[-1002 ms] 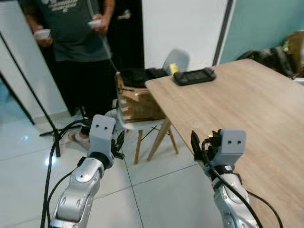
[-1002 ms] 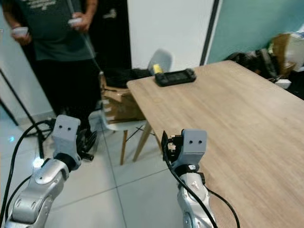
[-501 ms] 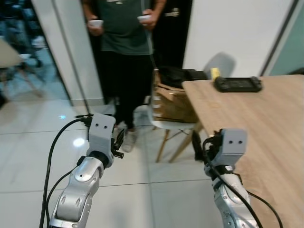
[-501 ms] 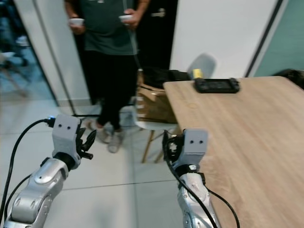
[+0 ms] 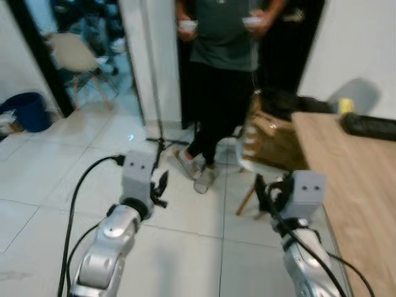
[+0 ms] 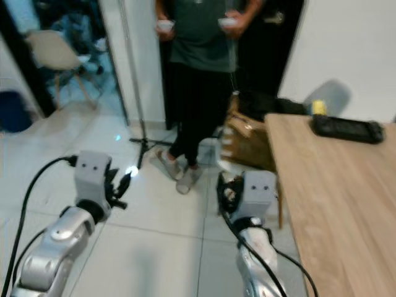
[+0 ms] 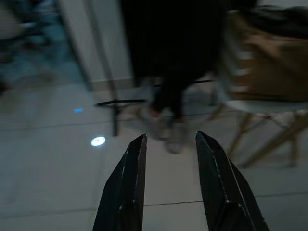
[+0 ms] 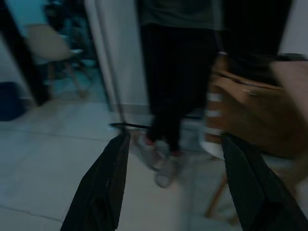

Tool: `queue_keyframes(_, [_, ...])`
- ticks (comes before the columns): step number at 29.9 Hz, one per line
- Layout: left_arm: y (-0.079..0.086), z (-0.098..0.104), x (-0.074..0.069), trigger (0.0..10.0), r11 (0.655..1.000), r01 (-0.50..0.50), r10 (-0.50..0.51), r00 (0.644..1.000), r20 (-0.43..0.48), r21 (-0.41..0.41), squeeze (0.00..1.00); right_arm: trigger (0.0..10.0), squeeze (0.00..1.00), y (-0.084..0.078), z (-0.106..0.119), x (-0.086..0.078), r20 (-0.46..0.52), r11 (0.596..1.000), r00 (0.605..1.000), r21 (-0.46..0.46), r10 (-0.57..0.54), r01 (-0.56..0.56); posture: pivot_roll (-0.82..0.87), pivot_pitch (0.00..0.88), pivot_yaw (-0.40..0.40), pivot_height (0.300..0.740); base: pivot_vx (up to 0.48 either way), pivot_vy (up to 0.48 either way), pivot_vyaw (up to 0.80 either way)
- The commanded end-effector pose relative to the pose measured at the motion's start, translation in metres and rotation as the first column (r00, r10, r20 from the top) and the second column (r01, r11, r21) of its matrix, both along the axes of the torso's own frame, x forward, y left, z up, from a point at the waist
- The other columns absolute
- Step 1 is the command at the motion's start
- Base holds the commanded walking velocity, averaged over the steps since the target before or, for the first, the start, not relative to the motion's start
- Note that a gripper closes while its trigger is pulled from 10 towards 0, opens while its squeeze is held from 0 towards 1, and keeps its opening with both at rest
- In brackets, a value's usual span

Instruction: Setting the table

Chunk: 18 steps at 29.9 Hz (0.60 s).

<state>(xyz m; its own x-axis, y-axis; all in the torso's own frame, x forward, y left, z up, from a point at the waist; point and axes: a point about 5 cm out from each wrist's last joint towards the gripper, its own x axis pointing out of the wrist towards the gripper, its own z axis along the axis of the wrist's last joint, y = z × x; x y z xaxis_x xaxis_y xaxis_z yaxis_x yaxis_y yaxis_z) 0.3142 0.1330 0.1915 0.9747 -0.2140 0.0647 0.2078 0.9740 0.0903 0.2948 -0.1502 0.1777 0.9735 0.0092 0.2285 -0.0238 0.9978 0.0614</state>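
The wooden table point(image 6: 328, 185) runs along the right side, with a black handheld device point(image 6: 344, 128) and a small yellow item point(image 6: 318, 107) at its far end. My left gripper point(image 5: 162, 185) is held out over the tiled floor, open and empty; the left wrist view has its fingers point(image 7: 130, 178) spread above the tiles. My right gripper point(image 5: 260, 189) hovers beside the table's near left edge, open and empty too, with its fingers point(image 8: 103, 183) wide apart in the right wrist view.
A person point(image 5: 223, 74) stands ahead holding two white controllers. Beside the table's corner is a white chair carrying a cardboard box point(image 5: 272, 139). A stand's leg point(image 5: 158, 139) rests on the floor. A beige chair point(image 5: 71, 55) and a blue bin point(image 5: 25, 111) sit far left.
The camera has swung left: the table has slid toward the right edge and the doorway, beige chair and blue bin have come into sight. Both arms keep their pose, grippers still open.
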Motion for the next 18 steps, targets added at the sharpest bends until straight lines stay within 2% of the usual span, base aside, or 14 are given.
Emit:
queue_keyframes(1, [-0.0004,-0.0081,-0.0013,10.0,1.000,0.000,0.000,1.000,-0.031,0.007,0.00,10.0,0.00,-0.0003,-0.0072,-0.0018,-0.030,1.000,1.000,-0.003,-0.005,0.004,0.09,0.066,0.097,0.740,0.000,0.000,0.80])
queue_keyframes(18, [0.0001,-0.0075,-0.0007,10.0,1.000,0.004,-0.004,1.000,-0.031,0.012,0.00,10.0,0.00,0.0001,-0.0073,-0.0021,-0.028,1.000,1.000,0.001,-0.010,0.010,0.09,0.066,0.104,0.740,0.000,0.000,0.80])
